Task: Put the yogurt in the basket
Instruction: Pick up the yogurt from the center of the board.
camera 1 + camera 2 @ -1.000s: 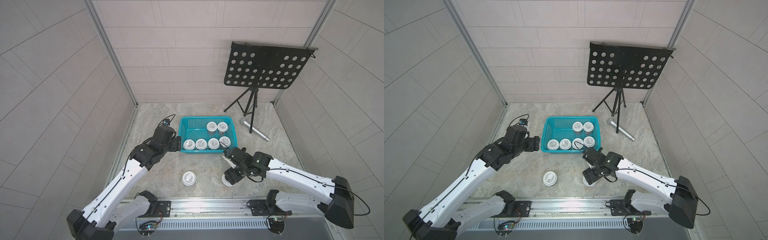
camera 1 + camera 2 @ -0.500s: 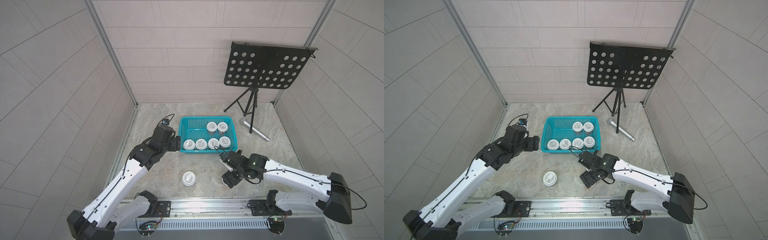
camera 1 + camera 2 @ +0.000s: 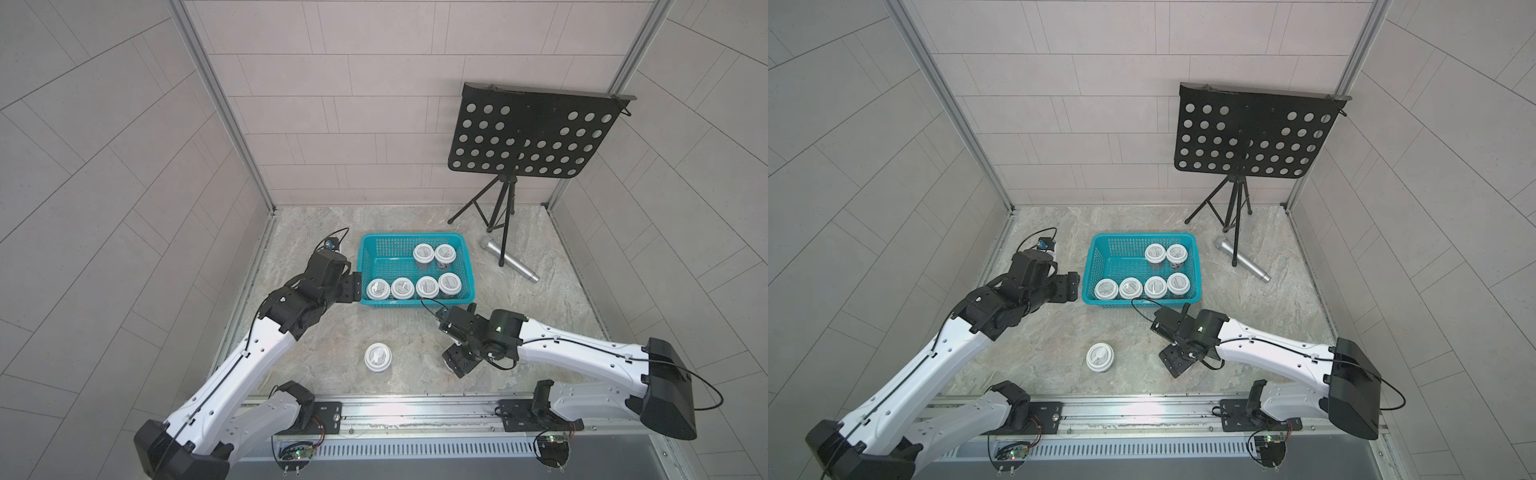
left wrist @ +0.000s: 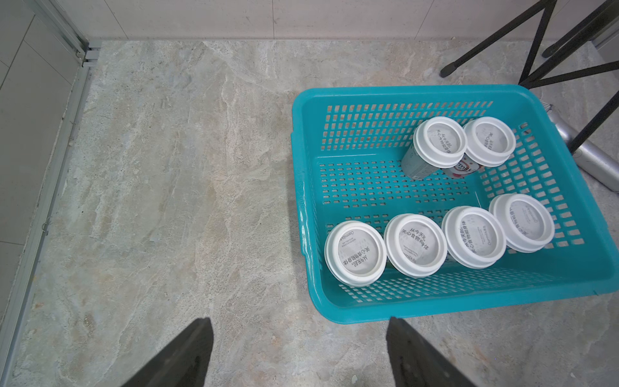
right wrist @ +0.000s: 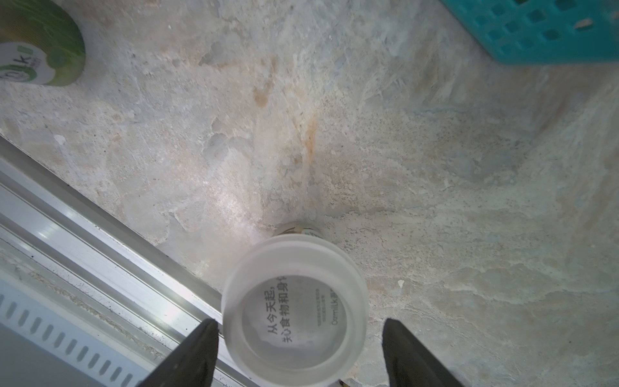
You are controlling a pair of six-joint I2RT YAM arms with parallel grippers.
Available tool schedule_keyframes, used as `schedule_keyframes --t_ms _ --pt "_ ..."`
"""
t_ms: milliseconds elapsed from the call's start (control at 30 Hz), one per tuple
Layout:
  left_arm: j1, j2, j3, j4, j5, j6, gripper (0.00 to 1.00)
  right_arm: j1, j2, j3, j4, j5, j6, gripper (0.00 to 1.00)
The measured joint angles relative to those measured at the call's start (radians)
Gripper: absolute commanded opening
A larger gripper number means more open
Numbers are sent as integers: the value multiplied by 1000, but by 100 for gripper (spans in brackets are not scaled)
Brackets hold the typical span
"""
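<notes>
Left hand (image 4: 299, 320) is wide open and empty. It hovers just beside the basket (image 4: 402, 91), at the end on the robot's left, and isn't touching it. In both top views it sits level with the near row of cups (image 3: 349, 289) (image 3: 1068, 286).

The basket (image 3: 411, 236) is teal with mesh walls and sits mid-counter (image 3: 332, 332). It holds six yogurt cups, white lids up. A row of four (image 3: 403, 288) runs along the near wall, and a pair (image 3: 434, 252) sits toward the far right corner. The far left part of the basket floor is bare.

Right hand (image 5: 296, 320) is low over the counter near the front rail, in front of the basket's near right corner (image 5: 536, 30). Its fingers (image 5: 201, 351) straddle a seventh cup (image 5: 294, 301) standing on the counter. The hand is part open around the lid. One finger is about at the lid's edge and the other shows a thin gap, so it isn't clamped. In both top views the right hand (image 3: 457, 360) (image 3: 1177, 359) covers nearly all of this cup.

A loose cup (image 3: 378, 357) stands on the counter between the two arms, well apart from the basket. Its green label shows in the right wrist view (image 5: 43, 57).

A music stand (image 3: 532, 133) and a microphone (image 3: 509, 259) are at the far right.
</notes>
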Motion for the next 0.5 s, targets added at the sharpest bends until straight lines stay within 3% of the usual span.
schedule_keyframes --t_ms 233,500 --pt "0 0 0 0 0 1 88 2 18 0 6 1 6 69" --pt "0 0 0 0 0 4 88 2 21 1 6 2 9 70"
